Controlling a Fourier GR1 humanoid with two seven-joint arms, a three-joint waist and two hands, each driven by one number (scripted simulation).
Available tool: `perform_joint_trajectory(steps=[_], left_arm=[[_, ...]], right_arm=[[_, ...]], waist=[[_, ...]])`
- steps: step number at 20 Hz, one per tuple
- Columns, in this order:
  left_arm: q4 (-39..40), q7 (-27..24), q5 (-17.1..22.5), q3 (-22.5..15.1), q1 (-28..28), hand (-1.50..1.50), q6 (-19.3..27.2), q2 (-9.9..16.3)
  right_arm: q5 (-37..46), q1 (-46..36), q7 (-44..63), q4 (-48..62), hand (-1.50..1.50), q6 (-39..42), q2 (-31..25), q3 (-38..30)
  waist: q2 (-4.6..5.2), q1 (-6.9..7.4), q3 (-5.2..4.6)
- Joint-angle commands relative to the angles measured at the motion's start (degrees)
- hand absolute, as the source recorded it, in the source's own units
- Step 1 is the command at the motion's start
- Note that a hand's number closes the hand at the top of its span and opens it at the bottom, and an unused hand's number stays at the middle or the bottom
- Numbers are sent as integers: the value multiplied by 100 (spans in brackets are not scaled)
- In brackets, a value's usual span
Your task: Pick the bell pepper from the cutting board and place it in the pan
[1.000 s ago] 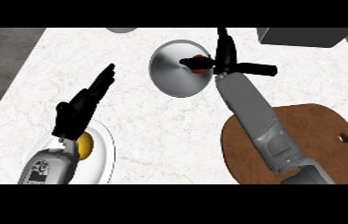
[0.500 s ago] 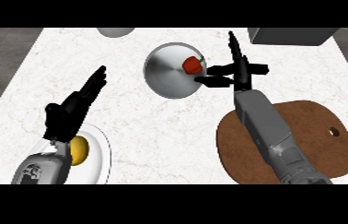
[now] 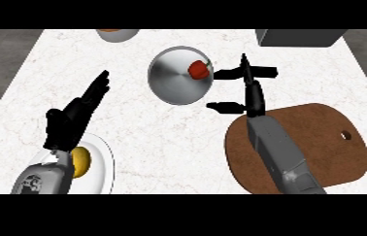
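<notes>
Nearest on the left: white plate with a yellow item on it, partly under the left robot hand, which rests open there with fingers straight, holding nothing. Near right: brown cutting board on the worktop, now bare of produce, crossed by the grey right forearm. Beyond its far-left edge: right robot hand, fingers and thumb spread wide, holding nothing, just right of the pan and apart from its contents. Half a second earlier, hand seen closer against the pan's right rim; since then drawn back to the right and opened out. Bell pepper lying inside the pan, toward its far-right rim, untouched. Judged: release made, placement step done, only withdrawal of the arm outstanding. Farthest: bowl at far left, grey box at far right.
</notes>
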Motion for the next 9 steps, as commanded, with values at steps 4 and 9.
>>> perform_joint_trajectory(steps=[4, 9], left_arm=[[-245, 138, -22, 63, 157, 0, -104, -49], [-185, 127, -40, 146, 65, 0, -117, -100]], right_arm=[[157, 687, -130, -685, -150, 14, 173, 318], [30, 1614, -67, -1580, -150, -261, 190, 779]], waist=[[-18, -37, -2], [-26, -59, -3]])
